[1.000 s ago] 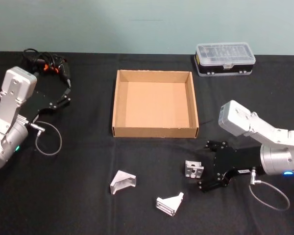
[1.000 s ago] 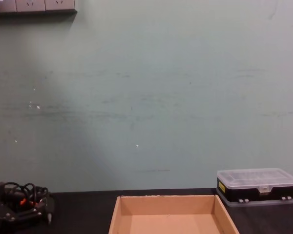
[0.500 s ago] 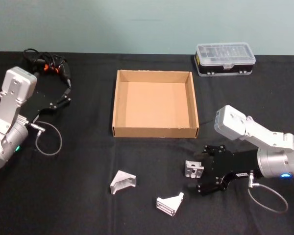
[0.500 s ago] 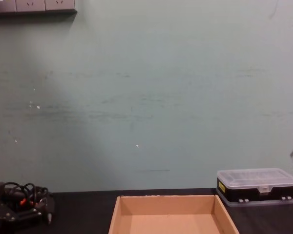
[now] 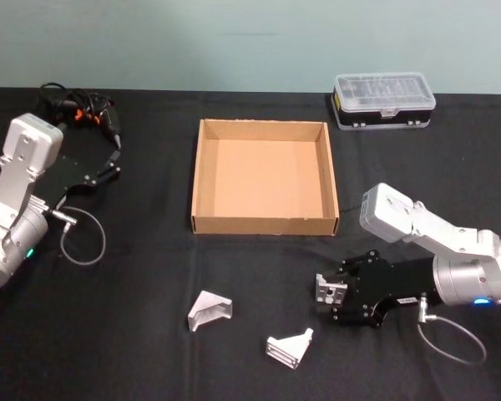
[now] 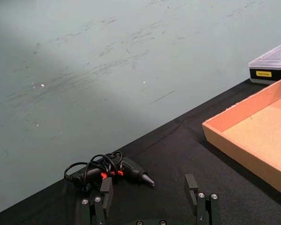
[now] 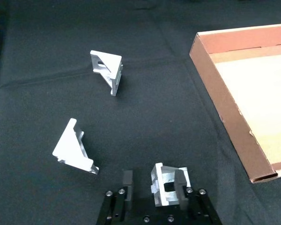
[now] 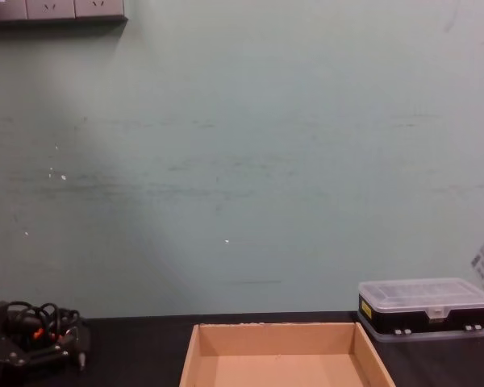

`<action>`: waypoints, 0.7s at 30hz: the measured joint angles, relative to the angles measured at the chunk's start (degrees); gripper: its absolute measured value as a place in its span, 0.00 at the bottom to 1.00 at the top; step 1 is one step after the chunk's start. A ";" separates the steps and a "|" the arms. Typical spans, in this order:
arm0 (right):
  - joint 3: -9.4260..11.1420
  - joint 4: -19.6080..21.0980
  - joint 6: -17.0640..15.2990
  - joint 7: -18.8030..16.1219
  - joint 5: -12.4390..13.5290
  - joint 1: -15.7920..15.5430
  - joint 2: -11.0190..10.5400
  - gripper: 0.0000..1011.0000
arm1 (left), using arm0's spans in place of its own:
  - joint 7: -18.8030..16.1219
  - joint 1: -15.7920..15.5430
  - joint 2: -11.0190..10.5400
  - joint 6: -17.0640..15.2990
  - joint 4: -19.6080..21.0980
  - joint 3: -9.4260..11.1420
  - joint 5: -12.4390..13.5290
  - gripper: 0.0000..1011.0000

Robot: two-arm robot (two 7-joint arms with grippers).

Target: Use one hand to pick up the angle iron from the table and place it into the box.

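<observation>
the right end effector [image 5: 337, 292] has slid left across the desk [image 5: 134, 276] in the last second, and its closing fingers now straddle the angle iron [image 5: 328, 289], which lies right of the middle near the desk's front edge, just short of the box [image 5: 263, 224]. closing is under way, with the lift not yet done. the left end effector [image 5: 100, 171] stays parked and released by the desk's left edge.

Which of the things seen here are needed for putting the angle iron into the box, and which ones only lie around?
For the job: right gripper, closing, its fingers either side of one angle iron; second angle iron; third angle iron; box; table.
Just lying about: plastic case; black tool with cables; left gripper, open, parked at the table's left.
</observation>
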State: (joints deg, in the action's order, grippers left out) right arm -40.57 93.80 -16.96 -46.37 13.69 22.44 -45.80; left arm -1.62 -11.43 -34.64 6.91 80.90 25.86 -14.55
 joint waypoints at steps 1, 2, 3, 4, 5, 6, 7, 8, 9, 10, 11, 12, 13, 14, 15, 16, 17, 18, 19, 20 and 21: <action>-0.08 -0.09 0.08 -0.04 -0.10 0.11 0.07 0.55 | 0.00 0.00 0.00 0.00 0.00 0.00 0.00 0.99; -0.11 -0.13 0.10 -0.06 -0.13 0.17 0.12 0.53 | 0.00 0.00 0.00 0.00 0.00 0.00 0.00 0.99; -0.17 -0.19 0.13 -0.10 -0.18 0.25 0.19 0.48 | 0.00 0.00 0.00 0.00 0.00 0.00 0.00 0.99; -0.17 -0.19 0.13 -0.10 -0.18 0.25 0.19 0.48 | 0.00 0.00 0.00 0.00 0.00 0.00 0.00 0.99; -0.24 -0.27 0.21 -0.16 -0.24 0.35 0.24 0.43 | 0.00 0.00 0.00 0.00 0.00 0.00 0.00 0.99; -0.24 -0.27 0.21 -0.16 -0.24 0.35 0.24 0.40 | 0.00 0.00 0.00 0.00 0.00 0.00 0.00 0.99; -0.27 -0.30 0.27 -0.20 -0.26 0.38 0.27 0.36 | 0.00 0.00 0.00 0.00 0.00 0.00 0.00 0.99; -0.28 -0.31 0.29 -0.20 -0.28 0.38 0.27 0.33 | 0.00 0.00 0.00 0.00 0.00 0.00 0.00 0.99; -0.28 -0.32 0.32 -0.20 -0.29 0.39 0.28 0.30 | 0.00 0.00 0.00 0.00 0.00 0.00 0.00 0.99; -0.31 -0.38 0.41 -0.20 -0.34 0.38 0.31 0.27 | 0.00 0.00 0.00 0.00 0.00 0.00 0.00 0.99; -0.32 -0.39 0.44 -0.21 -0.36 0.38 0.33 0.22 | 0.00 0.00 0.00 0.00 0.00 0.00 0.00 0.99; -0.33 -0.41 0.48 -0.21 -0.38 0.38 0.33 0.21 | 0.00 0.00 0.00 0.00 0.00 0.00 0.00 0.99; -0.33 -0.42 0.50 -0.21 -0.39 0.38 0.34 0.19 | 0.00 0.00 0.00 0.00 0.00 0.00 0.00 0.99; -0.33 -0.43 0.56 -0.18 -0.41 0.37 0.35 0.15 | 0.00 0.00 0.00 0.00 0.00 0.00 0.00 0.99; -0.33 -0.43 0.58 -0.17 -0.43 0.36 0.35 0.11 | 0.00 0.00 0.00 0.00 0.00 0.00 0.00 0.99; -0.32 -0.43 0.59 -0.16 -0.44 0.32 0.35 0.09 | 0.00 0.00 0.00 0.00 0.00 0.00 0.00 0.99; -0.31 -0.43 0.59 -0.14 -0.44 0.30 0.36 0.08 | 0.00 0.00 0.00 0.00 0.00 0.00 0.00 0.99; -0.29 -0.43 0.59 -0.10 -0.44 0.27 0.38 0.08 | 0.00 0.00 0.00 0.00 0.00 0.00 0.00 0.99; -0.25 -0.43 0.60 -0.06 -0.44 0.23 0.41 0.08 | 0.00 0.00 0.00 0.00 0.00 0.00 0.00 0.99; -0.20 -0.43 0.61 0.01 -0.43 0.19 0.42 0.08 | 0.00 0.00 0.00 0.00 0.00 0.00 0.00 0.99; -0.04 -0.38 0.64 0.26 -0.37 0.06 0.43 0.08 | 0.00 0.00 0.00 0.00 0.00 0.00 0.00 0.99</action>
State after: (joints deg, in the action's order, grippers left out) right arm -40.61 93.42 -16.32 -46.11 13.33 22.50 -45.37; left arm -1.62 -11.43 -34.65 6.91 80.90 25.86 -14.55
